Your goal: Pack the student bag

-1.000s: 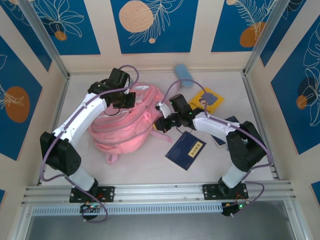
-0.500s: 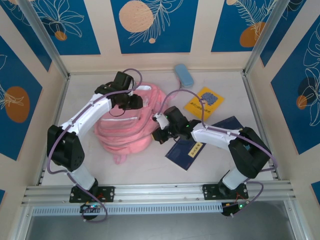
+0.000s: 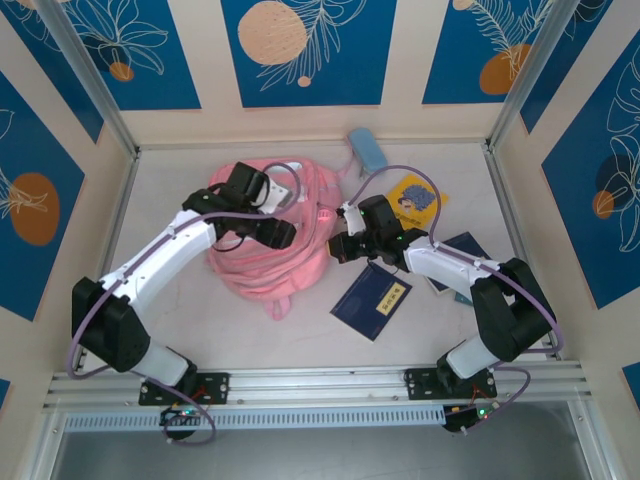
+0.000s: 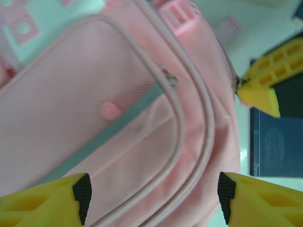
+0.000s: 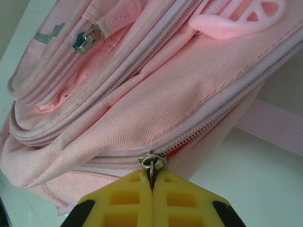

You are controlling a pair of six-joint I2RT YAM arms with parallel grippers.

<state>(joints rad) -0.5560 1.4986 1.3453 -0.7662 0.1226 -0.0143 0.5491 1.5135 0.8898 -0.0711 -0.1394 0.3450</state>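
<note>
The student bag [image 3: 262, 270] lies flat on the tabletop [image 3: 300, 340], centre-left in the top view. Its front pockets face up, and its long axis runs from the upper middle of the frame down toward the lower middle.

On the bag's right-hand edge sits the zipper pull [image 5: 151, 163] of the main compartment. My right gripper [image 5: 151, 182] has its fingers pressed together on that pull, with the metal ring pinched right at the tips. From there the zip track runs up and to the right in the right wrist view, following the curve of the bag's side.

My left gripper [image 4: 151, 201] hangs over the front pocket [image 4: 94, 109] with its fingers well apart. I see nothing pinched between them, though the fabric is close underneath.

So the bag lies to the left of the right gripper and directly below the left one. The right arm is the one already on the zip. I judge the coming pull has to travel along that side edge, roughly parallel to the bag's long axis. The soft bag may simply drag along unless the left gripper pins it.

Further out, to the right of the bag, a dark blue book [image 3: 372, 300] lies near its lower corner. A yellow booklet [image 3: 415, 200] and a light-blue pencil case [image 3: 368, 150] sit toward the upper right, none of them in the bag yet.
</note>
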